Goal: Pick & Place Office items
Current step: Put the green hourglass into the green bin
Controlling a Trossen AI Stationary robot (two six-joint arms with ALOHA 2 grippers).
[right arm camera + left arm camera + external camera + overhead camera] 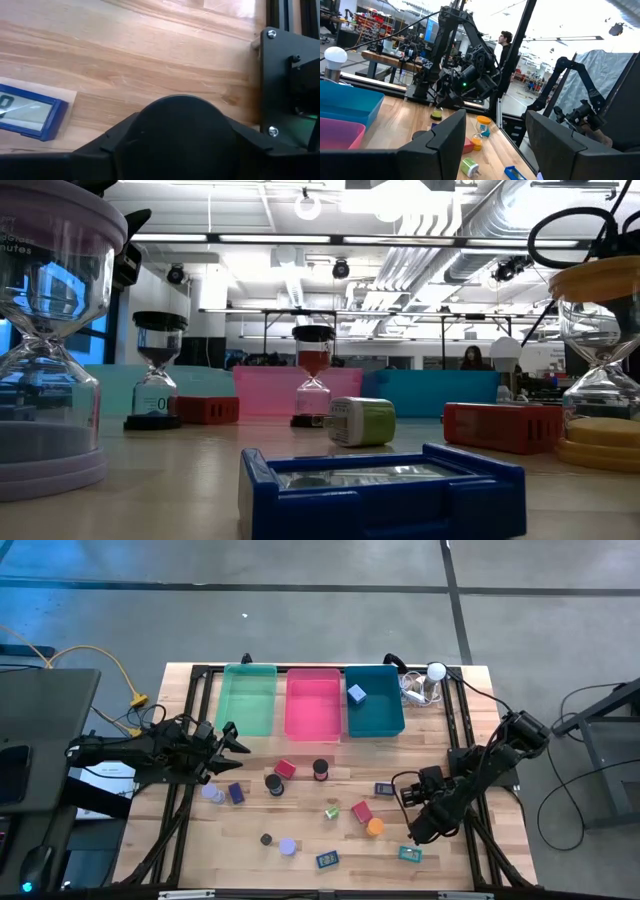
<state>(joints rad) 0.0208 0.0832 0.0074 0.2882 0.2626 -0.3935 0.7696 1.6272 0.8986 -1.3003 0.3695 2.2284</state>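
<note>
Office items [290, 815] are seen scattered across the lower middle of the high view, below the green bin [248, 698], pink bin [313, 703] and teal bin [374, 700] along the top, presumably set out loose so they can be sorted; one blue block [356, 694] already lies in the teal bin. The left gripper [232, 740] is held at centre left, fingers parted and empty, just above a lavender disc [211, 793] and purple block [236, 793]. The right gripper [412, 835] sits at lower right, near a teal-framed piece [410, 854] and an orange disc [374, 827]; its fingers are part open, but whether they are moving cannot be told. In the low view, hourglasses and a blue-framed piece [380, 485] fill the foreground, with the left gripper's fingers visible at the top left edge. In the left wrist view, open fingers [445, 145] frame an orange hourglass [481, 131] beyond them, untouched. In the right wrist view, a blue-framed piece [27, 112] lies at centre left, apart from the dark wrist body.
</note>
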